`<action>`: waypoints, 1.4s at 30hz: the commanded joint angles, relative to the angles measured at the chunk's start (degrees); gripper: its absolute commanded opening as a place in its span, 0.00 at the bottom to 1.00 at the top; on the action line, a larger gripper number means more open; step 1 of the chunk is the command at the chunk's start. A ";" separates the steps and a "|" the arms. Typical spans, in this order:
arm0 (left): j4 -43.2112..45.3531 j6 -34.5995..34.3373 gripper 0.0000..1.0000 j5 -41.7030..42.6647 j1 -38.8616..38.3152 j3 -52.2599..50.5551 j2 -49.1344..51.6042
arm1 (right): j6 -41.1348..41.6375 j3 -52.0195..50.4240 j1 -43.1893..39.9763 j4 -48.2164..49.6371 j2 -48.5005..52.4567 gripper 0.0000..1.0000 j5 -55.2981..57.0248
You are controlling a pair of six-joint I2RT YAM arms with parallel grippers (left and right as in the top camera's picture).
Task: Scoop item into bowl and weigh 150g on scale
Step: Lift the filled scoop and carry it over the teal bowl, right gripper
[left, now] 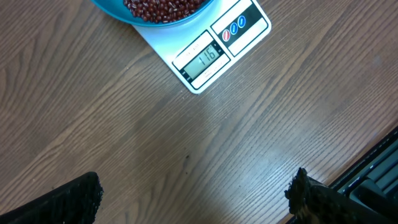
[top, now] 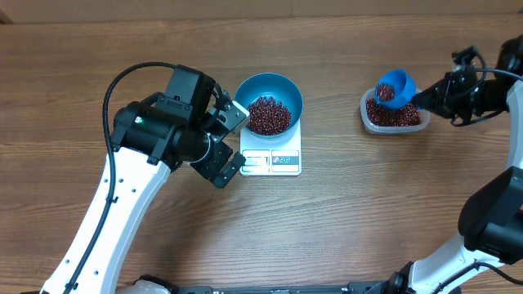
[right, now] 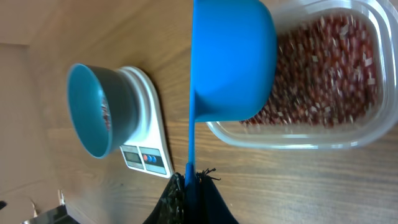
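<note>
From overhead, the beans (top: pixel 268 115) are tiny, oval and dark red-brown, and they lie as a loose heap in the round bright blue bowl (top: pixel 270 83). The bowl stands on the white scale (top: pixel 282 160), hiding most of the platform, on the wooden table (top: pixel 343 229). More beans fill a clear tub (top: pixel 364 111) well off to the right. The left gripper (top: pixel 239 137) sits just beside the scale's left edge with its jaws spread wide and nothing between them. The right gripper (top: pixel 425 98) reaches in from the right edge. It holds a small blue scoop (top: pixel 395 86), tilted and carrying beans, above the tub. In the left wrist view the bowl is cut off at the top edge. The scale's display (left: pixel 203 60) reads 116. One dark fingertip (left: pixel 71 200) shows in each lower corner, far apart over bare wood. In the right wrist view the scoop's outside fills the top, so what it carries is hidden. Its thin handle (right: pixel 190 146) runs down into the black fingers (right: pixel 208 199), which are clamped tight on it. The beans in the tub behind look blurred. The bowl appears side-on on the scale, and the display is too small to read.
</note>
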 commanded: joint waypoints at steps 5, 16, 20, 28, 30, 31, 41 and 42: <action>0.04 1.29 1.00 0.85 0.26 -0.20 -0.76 | -2.27 8.87 0.44 -3.19 -2.93 0.04 -3.10; 0.02 1.29 1.00 0.87 0.26 -0.20 -0.76 | -2.25 10.25 9.18 -4.09 -2.93 0.04 -3.10; 0.04 1.29 1.00 0.85 0.26 -0.20 -0.76 | -2.16 10.25 13.62 -4.11 -2.93 0.04 -3.10; 0.04 1.29 0.99 0.87 0.26 -0.20 -0.76 | -1.55 10.25 22.77 -3.74 -2.93 0.04 -2.86; 0.04 1.29 1.00 0.87 0.26 -0.20 -0.76 | -1.36 10.25 24.76 -3.26 -2.93 0.04 -2.82; 0.04 1.29 1.00 0.85 0.26 -0.20 -0.76 | -1.33 10.25 25.79 -3.04 -2.93 0.04 -2.84; 0.04 1.29 1.00 0.85 0.26 -0.20 -0.76 | 5.70 10.25 34.29 -0.83 -2.93 0.04 9.66; 0.04 1.29 1.00 0.87 0.26 -0.20 -0.76 | 6.27 10.25 34.95 -0.28 -2.93 0.04 10.38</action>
